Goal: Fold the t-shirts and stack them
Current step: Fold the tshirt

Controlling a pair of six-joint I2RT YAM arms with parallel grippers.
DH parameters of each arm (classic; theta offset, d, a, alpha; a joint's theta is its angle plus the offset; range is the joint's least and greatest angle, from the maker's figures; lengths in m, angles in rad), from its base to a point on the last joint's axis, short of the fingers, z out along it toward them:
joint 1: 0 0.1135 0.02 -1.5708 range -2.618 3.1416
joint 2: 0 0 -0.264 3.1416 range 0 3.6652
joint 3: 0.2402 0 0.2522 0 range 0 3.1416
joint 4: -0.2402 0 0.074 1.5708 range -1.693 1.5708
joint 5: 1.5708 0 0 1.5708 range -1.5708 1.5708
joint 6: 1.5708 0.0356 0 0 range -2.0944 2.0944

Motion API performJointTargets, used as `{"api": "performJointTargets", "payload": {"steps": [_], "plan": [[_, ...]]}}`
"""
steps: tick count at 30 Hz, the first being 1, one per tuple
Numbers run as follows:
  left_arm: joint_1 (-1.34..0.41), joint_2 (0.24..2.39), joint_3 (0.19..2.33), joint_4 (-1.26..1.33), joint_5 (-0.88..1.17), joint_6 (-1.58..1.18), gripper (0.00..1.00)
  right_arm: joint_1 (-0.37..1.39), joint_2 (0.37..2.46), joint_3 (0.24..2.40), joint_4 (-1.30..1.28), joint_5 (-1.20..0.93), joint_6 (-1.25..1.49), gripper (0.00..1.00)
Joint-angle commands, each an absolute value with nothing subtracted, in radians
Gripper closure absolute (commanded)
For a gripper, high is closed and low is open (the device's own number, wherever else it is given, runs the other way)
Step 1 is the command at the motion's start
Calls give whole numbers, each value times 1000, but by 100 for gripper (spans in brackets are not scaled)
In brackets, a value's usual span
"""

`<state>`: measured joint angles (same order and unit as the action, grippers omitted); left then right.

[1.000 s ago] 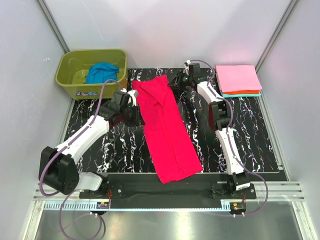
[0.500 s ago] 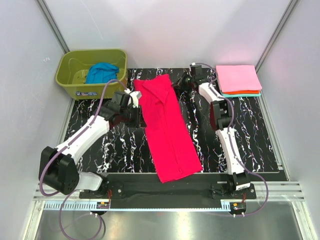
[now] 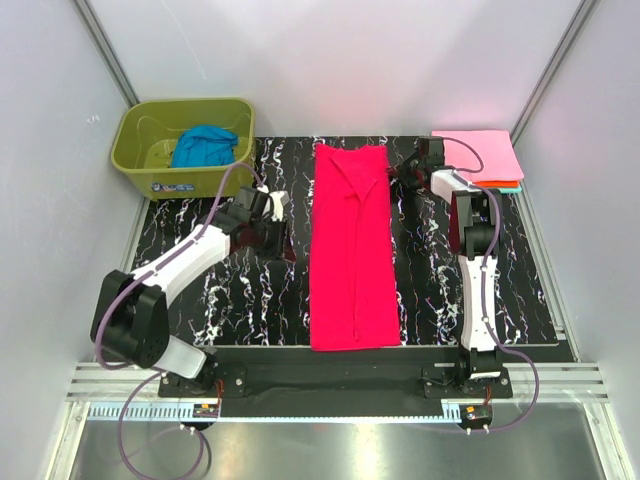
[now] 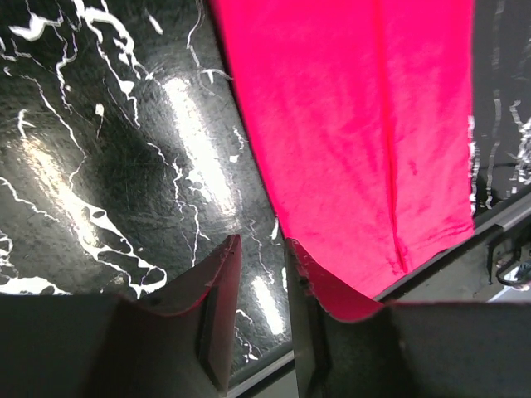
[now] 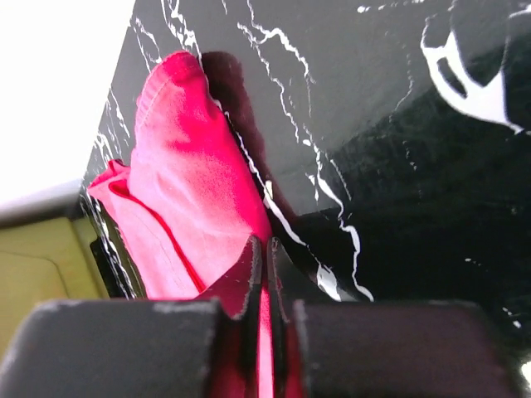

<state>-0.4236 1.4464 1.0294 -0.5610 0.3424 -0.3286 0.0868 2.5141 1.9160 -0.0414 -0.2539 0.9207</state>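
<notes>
A crimson-red t-shirt (image 3: 352, 240) lies folded into a long strip down the middle of the black marbled table (image 3: 200, 300). My right gripper (image 3: 398, 172) is shut on its far right corner; the right wrist view shows red cloth (image 5: 191, 166) pinched between the closed fingers of the gripper (image 5: 266, 242). My left gripper (image 3: 280, 238) stands open just left of the strip, and in its wrist view the gripper (image 4: 261, 240) has bare table between the fingers and the shirt (image 4: 365, 124) beside the right one. A pink t-shirt (image 3: 485, 152) tops a folded stack, with orange (image 3: 503, 182) and teal (image 3: 512, 187) edges under it.
An olive-green tub (image 3: 150, 170) stands at the far left corner with a blue t-shirt (image 3: 205, 147) crumpled inside. The right arm (image 3: 470, 220) reaches along the table's right side, partly covering the stack. White walls enclose the table on three sides.
The red t-shirt swung from slanted to straight as my right gripper, shut on its far corner, drew it rightward. My left gripper let go of the left edge and opened.
</notes>
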Motion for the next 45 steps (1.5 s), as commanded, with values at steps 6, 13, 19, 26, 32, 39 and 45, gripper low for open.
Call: {"api": "performJointTargets", "payload": {"steps": [6, 13, 19, 26, 32, 39, 45], "plan": [[-423, 1509, 965, -445, 439, -376, 66, 78, 2372, 1885, -150, -227, 830, 72], [-494, 1502, 845, -339, 430, -448, 66, 78, 2143, 1760, -359, -186, 651, 64], [-592, 1485, 749, -250, 402, -529, 66, 146, 1913, 1504, -468, -195, 603, 64], [-710, 1465, 704, -236, 330, -600, 67, 247, 1587, 1143, -515, -189, 643, 70], [-788, 1419, 632, -221, 267, -655, 67, 285, 1459, 988, -604, -112, 649, 68], [-847, 1424, 606, -189, 281, -693, 67, 288, 1476, 986, -630, -138, 650, 70], [-868, 1420, 588, -187, 276, -716, 76, 319, 1401, 919, -762, -107, 712, 75]]}}
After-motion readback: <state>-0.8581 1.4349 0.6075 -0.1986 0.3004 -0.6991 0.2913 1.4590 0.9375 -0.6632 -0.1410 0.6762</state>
